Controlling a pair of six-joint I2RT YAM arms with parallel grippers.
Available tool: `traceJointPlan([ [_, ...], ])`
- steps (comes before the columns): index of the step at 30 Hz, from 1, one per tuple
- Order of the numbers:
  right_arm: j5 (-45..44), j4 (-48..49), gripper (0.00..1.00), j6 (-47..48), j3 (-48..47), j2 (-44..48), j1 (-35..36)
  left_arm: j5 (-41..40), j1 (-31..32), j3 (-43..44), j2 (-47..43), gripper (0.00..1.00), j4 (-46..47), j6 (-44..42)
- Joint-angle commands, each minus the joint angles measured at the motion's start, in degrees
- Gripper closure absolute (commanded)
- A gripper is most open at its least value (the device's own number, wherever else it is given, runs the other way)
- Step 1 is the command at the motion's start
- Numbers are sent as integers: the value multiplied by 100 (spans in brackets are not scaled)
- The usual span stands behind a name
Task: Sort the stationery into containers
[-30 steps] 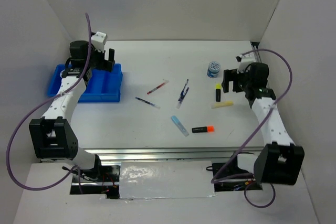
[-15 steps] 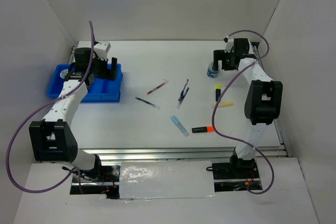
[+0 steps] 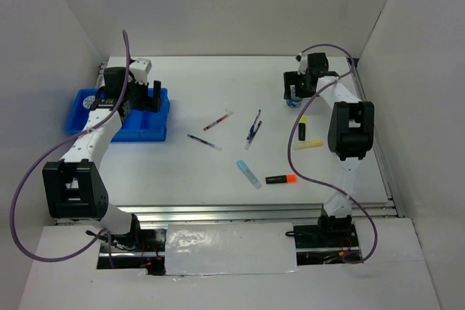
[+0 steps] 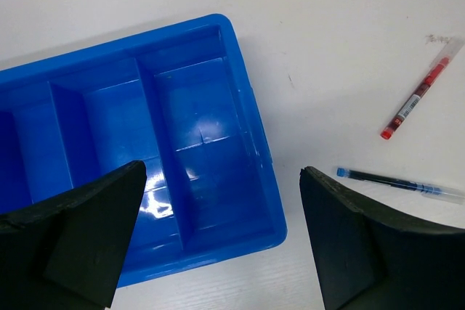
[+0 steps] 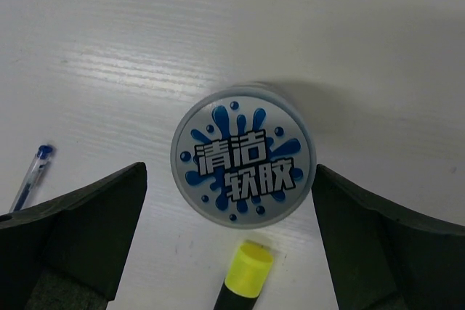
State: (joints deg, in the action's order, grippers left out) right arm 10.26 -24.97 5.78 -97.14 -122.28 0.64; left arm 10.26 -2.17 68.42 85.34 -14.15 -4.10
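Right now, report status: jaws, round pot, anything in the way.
Left gripper over blue tray, jaws open, nothing held. Right gripper above round blue-white pot, jaws open, no grip yet. Yellow-capped highlighter lies close beside pot.

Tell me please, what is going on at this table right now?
Two robot arms are sorting stationery into a blue tray. The right gripper hangs over a round blue-white pot, its fingers open on either side of it and not yet closed. The left gripper hovers open and empty over the tray. A red pen, a blue pen, a yellow-capped highlighter and an orange-capped highlighter lie loose on the table, not yet sorted.
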Motion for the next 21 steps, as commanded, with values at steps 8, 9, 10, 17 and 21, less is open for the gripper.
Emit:
traceJointPlan([
  [8,-350,71,28,46,-508,-271,76,55,-90,4,71,1,185,41],
  [9,-341,89,31,81,-481,-192,85,55,-108,-4,62,1,193,41],
  [10,-323,106,34,159,-429,-139,120,64,-116,-4,62,1,202,32],
  [17,-95,256,52,854,555,1150,682,274,-370,83,-26,1,115,172],
  [21,397,54,55,1135,977,2005,1402,766,-713,338,9,1,-263,269],
])
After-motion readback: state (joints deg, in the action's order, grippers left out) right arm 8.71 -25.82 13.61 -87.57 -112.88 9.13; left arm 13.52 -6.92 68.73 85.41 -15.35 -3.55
